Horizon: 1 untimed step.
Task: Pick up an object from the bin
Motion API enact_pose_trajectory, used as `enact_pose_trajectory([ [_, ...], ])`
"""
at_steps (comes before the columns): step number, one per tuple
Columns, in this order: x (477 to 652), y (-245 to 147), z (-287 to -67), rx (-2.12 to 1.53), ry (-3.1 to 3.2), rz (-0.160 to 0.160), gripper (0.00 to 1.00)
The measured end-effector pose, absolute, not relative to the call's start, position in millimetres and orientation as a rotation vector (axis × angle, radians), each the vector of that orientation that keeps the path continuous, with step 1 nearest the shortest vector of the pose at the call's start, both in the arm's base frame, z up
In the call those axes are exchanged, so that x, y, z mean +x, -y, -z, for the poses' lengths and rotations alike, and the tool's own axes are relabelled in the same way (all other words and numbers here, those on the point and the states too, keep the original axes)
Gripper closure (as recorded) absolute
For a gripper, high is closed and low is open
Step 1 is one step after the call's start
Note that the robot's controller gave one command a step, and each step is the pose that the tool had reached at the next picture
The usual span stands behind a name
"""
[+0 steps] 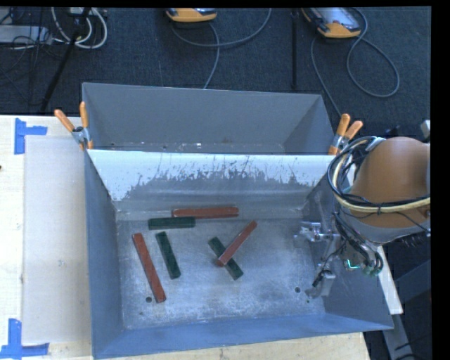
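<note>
Three red bars (237,243) and three green bars (168,254) lie well apart from the end effector (318,280), whose state cannot be told.

No text, label, brand, number or sign can be read anywhere on the bin (105,281) or its sticks.

Floor behind the setup is dark carpet (232,56), kind of bluish-grey and speckled. A bunch of white cables (88,28) is tangled up in the top left corner, and thinner cords (294,56) snake across the rest. 2 orange-and-grey gadgets (191,13) sit at the top edge. The light looks flat and even across the carpet.
</note>
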<state>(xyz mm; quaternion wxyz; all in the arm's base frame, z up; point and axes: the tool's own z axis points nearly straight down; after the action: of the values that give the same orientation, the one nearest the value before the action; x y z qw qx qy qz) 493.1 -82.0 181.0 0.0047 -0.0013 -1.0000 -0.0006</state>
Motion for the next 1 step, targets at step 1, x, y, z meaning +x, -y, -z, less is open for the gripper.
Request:
enact_pose_trajectory([
  [1, 508.1, -50.1, -78.2, 0.025, 3.148, 0.005, 0.0],
])
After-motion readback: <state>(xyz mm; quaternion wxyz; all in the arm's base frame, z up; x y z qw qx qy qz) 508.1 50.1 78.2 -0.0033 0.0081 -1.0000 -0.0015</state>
